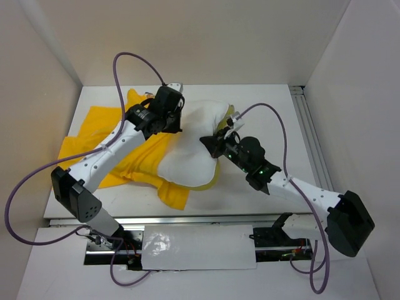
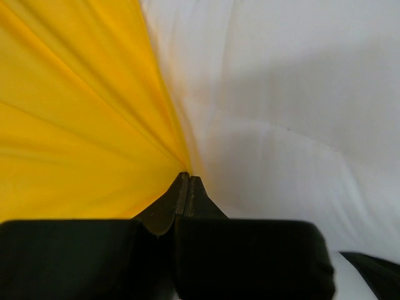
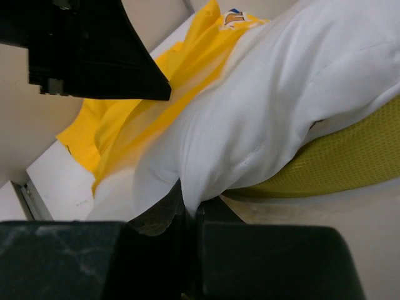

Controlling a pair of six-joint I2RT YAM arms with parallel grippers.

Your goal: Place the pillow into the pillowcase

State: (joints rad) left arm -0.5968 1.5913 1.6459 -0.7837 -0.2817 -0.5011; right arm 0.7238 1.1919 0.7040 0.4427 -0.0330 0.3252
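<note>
Holding: left gripper (image 2: 189,180) pinched closed on pillowcase (image 2: 75,125); right gripper (image 3: 187,209) closed on pillow (image 3: 262,106).
Risk: thin pinches may slip, leaving pillow bunched outside.

White arms (image 1: 106,153), black joints (image 1: 350,222), purple cables (image 1: 137,56), black fingers (image 2: 165,212)

You're in a robot lab cell: plain white panels (image 1: 206,37) wall the white table (image 1: 250,94), an aluminium rail (image 1: 307,125) along its right edge.

White table (image 1: 294,150), plain off-white walls (image 1: 206,37) on three sides, aluminium rail (image 1: 310,134) along right edge.
</note>
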